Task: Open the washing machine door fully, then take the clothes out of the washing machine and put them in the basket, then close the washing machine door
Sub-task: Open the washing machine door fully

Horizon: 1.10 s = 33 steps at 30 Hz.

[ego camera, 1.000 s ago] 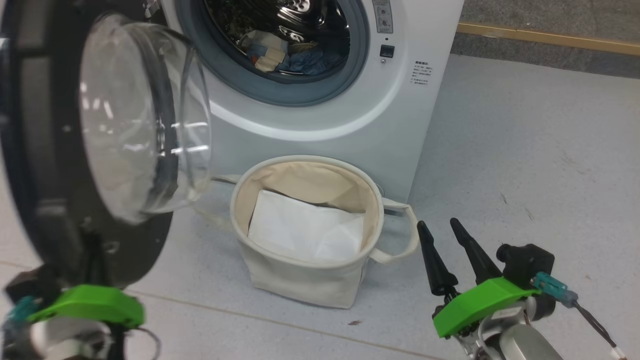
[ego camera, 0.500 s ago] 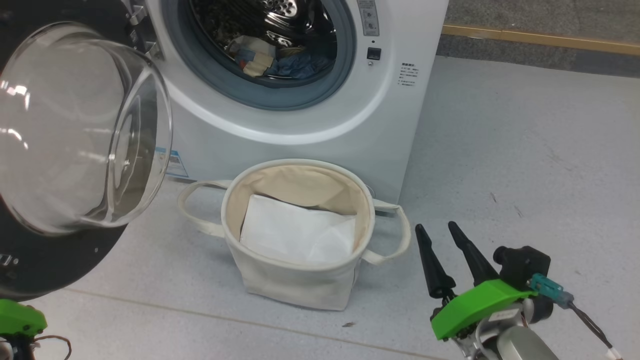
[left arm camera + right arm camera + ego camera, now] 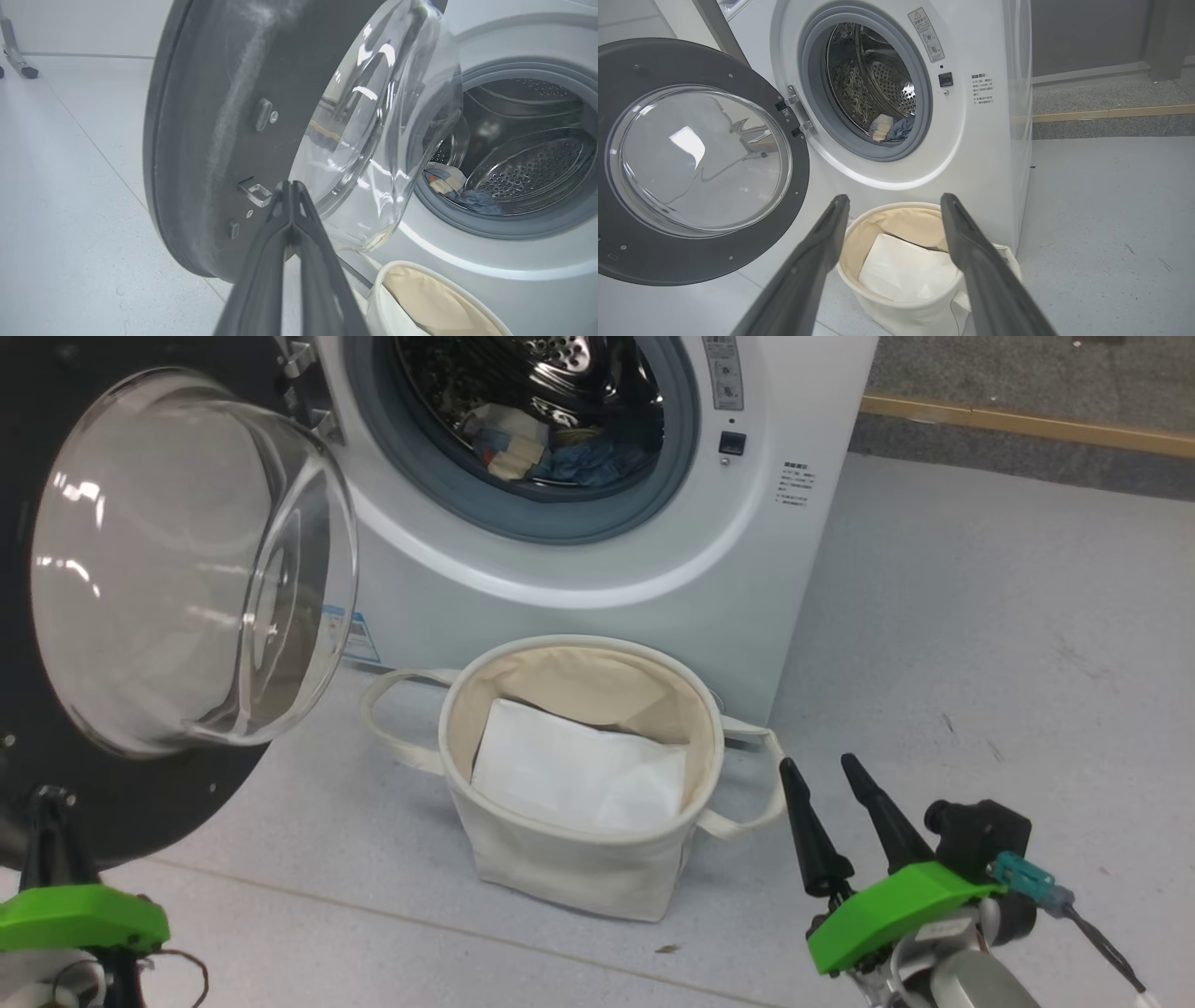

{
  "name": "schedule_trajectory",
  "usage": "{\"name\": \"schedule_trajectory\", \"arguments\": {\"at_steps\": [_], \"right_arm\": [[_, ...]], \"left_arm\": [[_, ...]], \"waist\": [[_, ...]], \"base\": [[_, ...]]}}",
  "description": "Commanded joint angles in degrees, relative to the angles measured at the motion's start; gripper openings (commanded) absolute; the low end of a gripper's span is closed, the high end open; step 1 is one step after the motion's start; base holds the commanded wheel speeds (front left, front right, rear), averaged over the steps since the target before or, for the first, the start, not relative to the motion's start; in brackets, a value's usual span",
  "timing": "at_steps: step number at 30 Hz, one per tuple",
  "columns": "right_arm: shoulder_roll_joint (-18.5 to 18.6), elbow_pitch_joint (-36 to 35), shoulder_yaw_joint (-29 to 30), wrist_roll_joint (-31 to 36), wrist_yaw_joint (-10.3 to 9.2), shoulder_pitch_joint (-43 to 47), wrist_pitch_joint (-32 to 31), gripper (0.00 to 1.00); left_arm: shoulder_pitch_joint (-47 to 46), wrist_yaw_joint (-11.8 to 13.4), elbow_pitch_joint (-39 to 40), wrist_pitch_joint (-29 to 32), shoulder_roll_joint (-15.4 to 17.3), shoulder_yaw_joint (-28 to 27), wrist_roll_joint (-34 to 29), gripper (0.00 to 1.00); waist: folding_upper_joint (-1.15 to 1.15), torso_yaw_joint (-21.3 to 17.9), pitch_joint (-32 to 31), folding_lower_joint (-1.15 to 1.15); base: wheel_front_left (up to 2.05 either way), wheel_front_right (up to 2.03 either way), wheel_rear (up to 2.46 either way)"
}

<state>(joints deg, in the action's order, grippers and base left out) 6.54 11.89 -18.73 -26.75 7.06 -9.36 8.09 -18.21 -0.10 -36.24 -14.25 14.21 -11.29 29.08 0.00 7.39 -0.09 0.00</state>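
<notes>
— Where is the washing machine door, and which way does it face?
— It stands swung out on the hinges at the left of the porthole. Its inner side is turned toward the robot, and the glass bowl bulges this way and a little to the right.
— And the clothes?
— They lie in a blue and cream heap at the bottom of the drum, inside the washing machine.
— The basket?
— It sits upright on the floor, mouth up, just before the machine's front and below the porthole. A flat white sheet lies inside it.
— What about the left gripper?
— Its fingers are clenched together on nothing. Their tips sit just beside the latch hook on the door's dark rim, though I cannot tell whether they touch it.
— And the right gripper?
— Its fingers are spread and empty. It is low, to the right of the basket, and points up toward the machine
</notes>
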Motion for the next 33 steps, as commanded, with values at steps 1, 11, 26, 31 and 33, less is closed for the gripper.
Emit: {"name": "schedule_trajectory", "arguments": {"at_steps": [1, 11, 26, 31, 33], "right_arm": [[-0.5, -2.1, -0.8, 0.3, 0.43, -0.5, -0.2, 1.0], [-0.6, -2.9, -2.5, 0.1, 0.43, -0.2, -0.6, 1.0], [-0.5, -4.7, -3.4, -0.2, 0.43, -2.1, -0.7, 1.0], [-0.2, -4.9, -2.8, 0.1, 0.43, -3.2, -0.2, 1.0], [-0.2, -4.9, -2.2, -0.2, 0.43, -3.3, 0.2, 1.0]], "left_arm": [[-1.1, -0.5, 2.9, -0.7, 1.7, -1.4, -0.6, 1.0], [2.5, -4.2, 12.7, 0.8, -1.0, 2.8, -1.6, 1.0], [8.3, -6.1, 30.0, 7.5, -2.2, 10.0, 0.3, 1.0], [10.1, -5.6, 31.5, 7.4, -2.6, 10.0, 0.6, 1.0], [10.6, -5.4, 31.5, 7.6, -2.9, 10.2, 0.7, 1.0]], "waist": [[0.0, 0.3, -0.2, 0.0], [0.0, 0.7, -0.7, 0.0], [0.0, -8.1, 3.3, 0.0], [0.0, -11.4, 4.8, 0.0], [0.0, -12.0, 5.0, 0.0]], "base": [[0.0, 0.0, 0.0], [0.0, 0.0, 0.0], [0.0, 0.0, 0.0], [0.0, 0.0, 0.0], [0.0, 0.0, 0.0]]}}
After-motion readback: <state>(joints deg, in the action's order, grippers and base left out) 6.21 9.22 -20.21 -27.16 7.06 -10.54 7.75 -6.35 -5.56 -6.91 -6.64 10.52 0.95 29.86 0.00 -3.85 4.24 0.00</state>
